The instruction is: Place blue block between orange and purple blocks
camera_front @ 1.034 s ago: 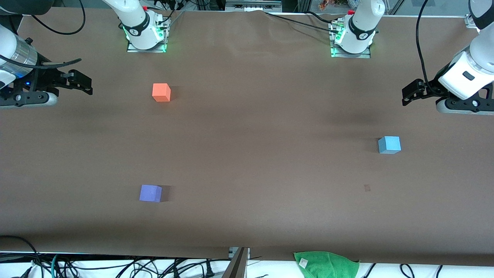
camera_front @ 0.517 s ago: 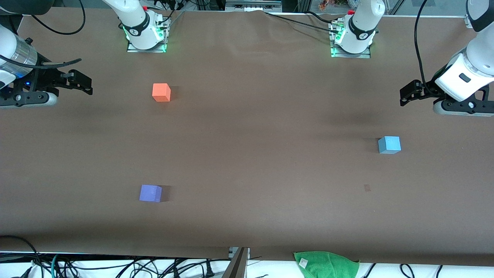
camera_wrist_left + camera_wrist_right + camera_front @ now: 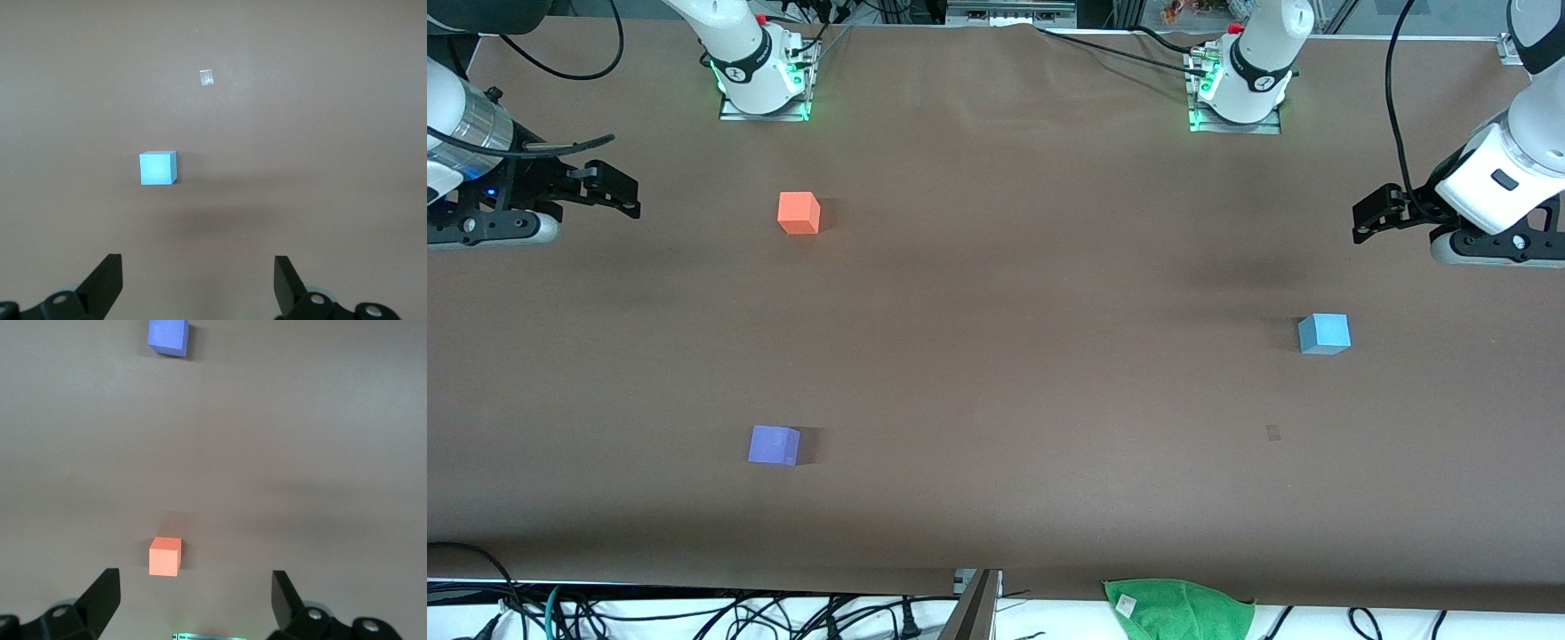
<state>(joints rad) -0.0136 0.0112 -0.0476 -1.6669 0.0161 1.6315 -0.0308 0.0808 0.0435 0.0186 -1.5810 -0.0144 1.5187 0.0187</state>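
- My left gripper [image 3: 1371,218] hangs in the air over the table [image 3: 996,356] at the left arm's end, its fingers [image 3: 107,283] spread wide with nothing between them.
- My right gripper [image 3: 609,188] hangs over the right arm's end of the table, its fingers [image 3: 103,597] also spread wide and empty.
- The blue block [image 3: 1323,334] sits flat on the table toward the left arm's end, nearer the front camera than my left gripper's spot and apart from it.
- The orange block [image 3: 799,213] rests toward the right arm's end, near the right arm's base.
- The purple block [image 3: 774,445] lies nearer the front camera than the orange one, well apart from it.
- A green cloth [image 3: 1178,609] lies at the table edge closest to the front camera.
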